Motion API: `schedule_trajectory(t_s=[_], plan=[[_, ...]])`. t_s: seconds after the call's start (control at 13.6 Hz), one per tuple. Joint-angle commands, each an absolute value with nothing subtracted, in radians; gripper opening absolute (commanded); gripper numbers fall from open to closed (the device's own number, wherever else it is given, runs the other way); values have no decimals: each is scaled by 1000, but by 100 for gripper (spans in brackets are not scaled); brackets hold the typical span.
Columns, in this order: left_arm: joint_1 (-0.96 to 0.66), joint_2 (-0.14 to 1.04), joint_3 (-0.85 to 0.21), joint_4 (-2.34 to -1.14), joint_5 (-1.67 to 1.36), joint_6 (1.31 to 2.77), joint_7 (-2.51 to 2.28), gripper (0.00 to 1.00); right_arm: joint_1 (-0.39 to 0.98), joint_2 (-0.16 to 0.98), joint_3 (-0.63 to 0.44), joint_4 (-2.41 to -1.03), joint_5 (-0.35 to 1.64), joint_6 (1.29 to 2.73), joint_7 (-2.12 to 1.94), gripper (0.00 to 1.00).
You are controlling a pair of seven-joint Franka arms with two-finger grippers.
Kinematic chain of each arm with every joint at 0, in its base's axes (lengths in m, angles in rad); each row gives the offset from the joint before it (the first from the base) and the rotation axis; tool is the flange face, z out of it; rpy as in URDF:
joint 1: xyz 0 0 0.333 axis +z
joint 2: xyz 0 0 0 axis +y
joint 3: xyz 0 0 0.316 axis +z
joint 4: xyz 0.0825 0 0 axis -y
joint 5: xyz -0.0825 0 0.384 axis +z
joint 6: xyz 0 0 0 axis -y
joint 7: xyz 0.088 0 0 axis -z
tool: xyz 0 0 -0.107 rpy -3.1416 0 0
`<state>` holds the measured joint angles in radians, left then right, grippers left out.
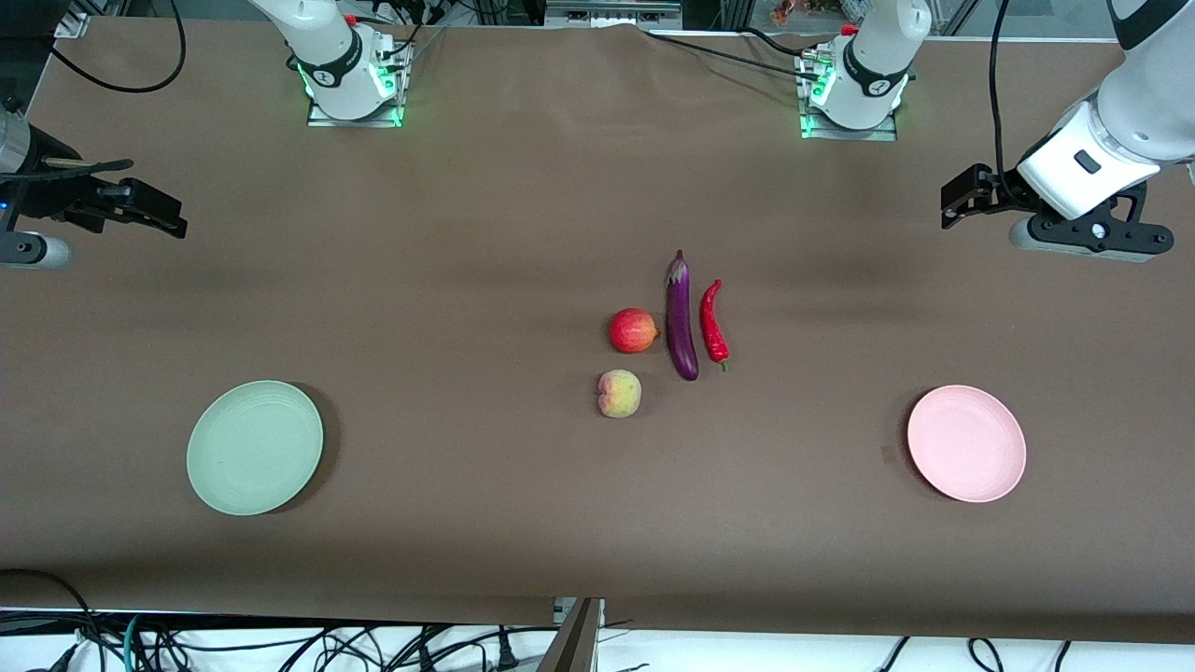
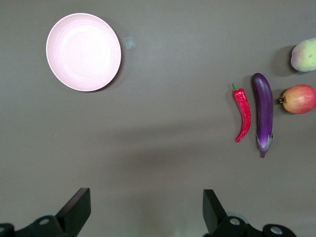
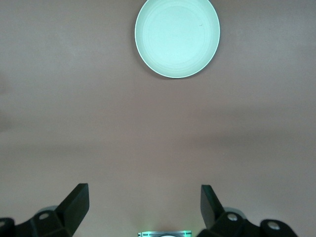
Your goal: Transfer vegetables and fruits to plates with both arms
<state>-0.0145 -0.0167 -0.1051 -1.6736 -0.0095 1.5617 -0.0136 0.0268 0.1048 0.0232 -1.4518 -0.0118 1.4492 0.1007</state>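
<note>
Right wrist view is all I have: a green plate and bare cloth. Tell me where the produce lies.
Observer: All four pieces are clustered in the middle of the table: pomegranate, peach nearer the front camera, then eggplant with the chili pepper beside it.
Operator: Give me the other plate.
Observer: The pink plate sits toward the left arm's end of the table, with nothing on it.
Operator: Report the grippers.
Observer: The left gripper hangs open and empty over its end of the table. The right gripper is also open, over the right arm's end.
</note>
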Motion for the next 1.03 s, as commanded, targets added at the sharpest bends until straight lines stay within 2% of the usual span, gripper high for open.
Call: schedule_trajectory(t_s=[0.0, 0.3, 0.96], plan=[[-17, -20, -109, -1674, -14, 1543, -20, 100, 18, 104, 28, -1445, -14, 1453, 86, 100], [-48, 84, -179, -1674, -9, 1494, -31, 100, 18, 104, 29, -1445, -12, 1456, 92, 100], [-170, 366, -210, -1712, -17, 1814, -283, 100, 23, 113, 31, -1447, -11, 1501, 95, 100]])
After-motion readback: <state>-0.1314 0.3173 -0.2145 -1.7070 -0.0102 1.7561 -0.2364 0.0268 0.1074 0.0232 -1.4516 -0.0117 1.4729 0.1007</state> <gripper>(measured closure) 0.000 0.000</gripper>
